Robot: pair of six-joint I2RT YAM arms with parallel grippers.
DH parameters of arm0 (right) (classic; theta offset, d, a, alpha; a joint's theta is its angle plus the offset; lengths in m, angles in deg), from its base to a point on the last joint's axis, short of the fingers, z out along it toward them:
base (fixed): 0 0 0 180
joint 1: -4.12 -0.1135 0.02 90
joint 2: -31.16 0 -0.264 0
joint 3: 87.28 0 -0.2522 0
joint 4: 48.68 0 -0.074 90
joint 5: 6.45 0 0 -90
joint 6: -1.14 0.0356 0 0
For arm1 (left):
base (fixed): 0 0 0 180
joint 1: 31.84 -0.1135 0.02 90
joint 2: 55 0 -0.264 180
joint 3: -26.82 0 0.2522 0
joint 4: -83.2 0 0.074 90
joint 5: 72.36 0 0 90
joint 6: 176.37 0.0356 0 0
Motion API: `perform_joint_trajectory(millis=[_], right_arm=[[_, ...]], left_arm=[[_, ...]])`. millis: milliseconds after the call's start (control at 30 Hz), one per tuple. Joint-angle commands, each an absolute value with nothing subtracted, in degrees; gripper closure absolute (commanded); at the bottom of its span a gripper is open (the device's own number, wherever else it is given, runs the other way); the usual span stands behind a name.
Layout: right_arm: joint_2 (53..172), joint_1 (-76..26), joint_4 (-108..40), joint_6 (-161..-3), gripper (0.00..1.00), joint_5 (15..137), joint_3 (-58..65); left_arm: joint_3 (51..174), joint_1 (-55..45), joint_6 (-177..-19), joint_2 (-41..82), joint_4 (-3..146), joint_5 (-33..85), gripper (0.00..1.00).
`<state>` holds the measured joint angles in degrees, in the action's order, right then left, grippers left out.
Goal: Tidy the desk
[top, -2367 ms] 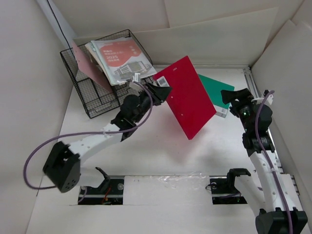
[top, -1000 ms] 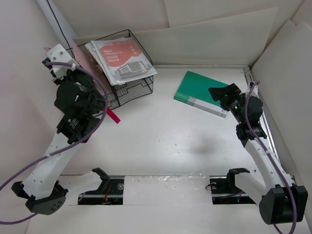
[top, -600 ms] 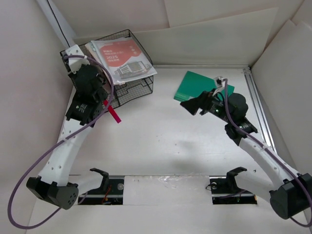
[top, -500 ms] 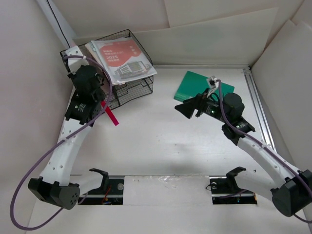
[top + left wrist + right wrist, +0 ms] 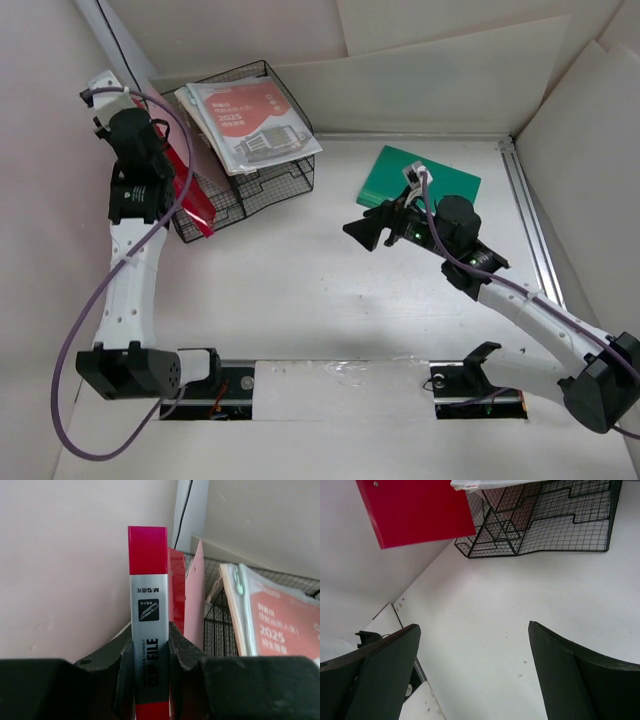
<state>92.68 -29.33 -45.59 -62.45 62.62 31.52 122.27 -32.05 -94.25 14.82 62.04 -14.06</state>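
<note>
My left gripper [image 5: 129, 128] is shut on a red clip file [image 5: 188, 200] and holds it edge-on over the left side of the black wire basket [image 5: 255, 185]. In the left wrist view the file's silver-labelled spine [image 5: 149, 615] stands upright between my fingers [image 5: 182, 650]. A green book [image 5: 420, 178] lies flat on the white desk [image 5: 300, 290] at the back right. My right gripper [image 5: 368, 230] is open and empty above the middle of the desk, left of the green book. The right wrist view shows its gripper [image 5: 473, 626] spread wide over bare desk [image 5: 485, 605].
The basket holds a red-and-white booklet [image 5: 250, 122] and a pink sheet [image 5: 195, 595]. Upright white boards enclose the desk on the left, back and right. A metal rail [image 5: 530, 230] runs along the right edge. The red file [image 5: 415, 510] and basket [image 5: 545, 525] show in the right wrist view.
My left arm carried the red file from mid-desk to the basket's left side and raised it. My right arm swung left from the green book to the desk's middle.
</note>
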Motion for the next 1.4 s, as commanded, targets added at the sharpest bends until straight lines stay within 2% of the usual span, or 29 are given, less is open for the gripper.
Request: perform_joint_trajectory(millis=[0, 133, 367, 533, 967, 1367], right_arm=[[92.1, -30.9, -47.5, -64.4, 0.05, 66.2, 29.3], [92.1, -31.5, -47.5, -64.4, 0.05, 67.6, 29.3], [92.1, -32.1, -47.5, -64.4, 0.05, 67.6, 29.3], [92.7, -32.6, -47.5, -64.4, 0.05, 67.6, 29.3], [90.5, -34.2, -47.5, -63.9, 0.05, 68.1, 29.8], [91.5, -35.3, -47.5, -63.9, 0.04, 69.3, 30.4]], left_arm=[[130.5, -33.3, -90.7, 18.2, 67.2, -12.3, 1.0], [133.3, -33.3, -89.4, 21.8, 65.6, -12.4, 1.0], [130.2, -33.3, -93.5, 15.4, 65.4, -8.7, 1.0], [140.4, -33.3, -91.5, 13.7, 57.1, -12.1, 1.0], [133.9, -33.3, -88.0, 6.4, 56.9, -19.0, 1.0], [135.2, -33.3, -85.7, 18.8, 66.5, -15.4, 1.0]])
